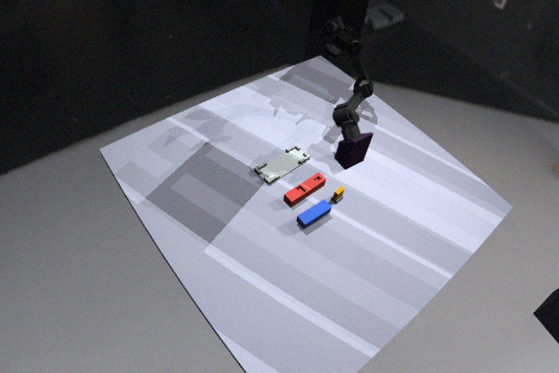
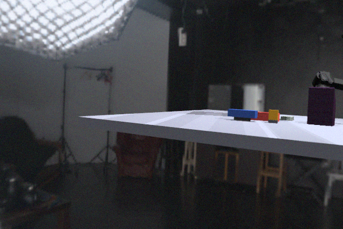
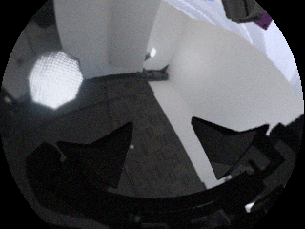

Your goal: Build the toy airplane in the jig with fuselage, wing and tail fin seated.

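Four small pieces sit on our smooth, pale bench (image 1: pixel 406 233) (image 2: pixel 193 126) (image 3: pixel 281 52), left to right: the flat grey-green cradle (image 1: pixel 282 165) (image 2: pixel 287 118) with raised corners, the red bar (image 1: pixel 301 190) (image 2: pixel 262 116) with two sockets, the plain blue block (image 1: pixel 314 214) (image 2: pixel 242 113) and the stubby yellow piece (image 1: pixel 338 193) (image 2: pixel 273 115). We see the red bar beside the cradle, unseated. Farther right stands a dark purple slab (image 1: pixel 354 150) (image 2: pixel 321 106) (image 3: pixel 263 20). Our jaws (image 1: pixel 327 37) hang wide, well apart from the pieces.
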Controlling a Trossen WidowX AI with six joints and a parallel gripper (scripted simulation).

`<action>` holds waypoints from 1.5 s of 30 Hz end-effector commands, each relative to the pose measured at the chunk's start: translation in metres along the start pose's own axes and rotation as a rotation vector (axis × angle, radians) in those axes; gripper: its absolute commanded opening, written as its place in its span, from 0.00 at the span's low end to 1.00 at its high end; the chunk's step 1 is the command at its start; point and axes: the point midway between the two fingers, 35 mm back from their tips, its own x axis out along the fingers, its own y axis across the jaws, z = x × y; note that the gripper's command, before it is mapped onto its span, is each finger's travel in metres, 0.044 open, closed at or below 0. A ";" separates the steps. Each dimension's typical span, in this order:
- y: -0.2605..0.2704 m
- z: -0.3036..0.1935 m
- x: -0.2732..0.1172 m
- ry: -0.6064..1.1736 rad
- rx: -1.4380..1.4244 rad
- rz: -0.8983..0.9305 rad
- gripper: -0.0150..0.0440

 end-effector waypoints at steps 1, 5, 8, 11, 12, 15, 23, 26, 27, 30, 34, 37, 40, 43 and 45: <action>0.000 0.000 0.000 0.000 0.000 0.000 0.98; 0.022 0.019 0.037 -0.108 -0.046 -0.065 1.00; 0.040 0.044 0.080 -0.224 -0.108 -0.154 1.00; 0.050 0.071 0.118 -0.324 -0.172 -0.251 1.00; 0.052 0.081 0.132 -0.358 -0.199 -0.292 1.00; 0.053 0.117 0.173 -0.455 -0.287 -0.430 1.00; 0.015 0.218 0.258 -0.631 -0.489 -0.865 1.00; -0.011 0.256 0.276 -0.671 -0.527 -1.036 1.00; -0.018 0.266 0.280 -0.677 -0.558 -1.089 1.00; -0.040 0.297 0.290 -0.683 -0.656 -1.254 1.00; -0.079 0.342 0.295 -0.645 -0.774 -1.516 1.00; -0.111 0.374 0.291 -0.585 -0.880 -1.740 1.00; -0.139 0.401 0.284 -0.498 -0.994 -1.966 1.00; -0.165 0.423 0.274 -0.383 -1.095 -2.181 1.00; -0.178 0.435 0.267 -0.304 -1.147 -2.301 1.00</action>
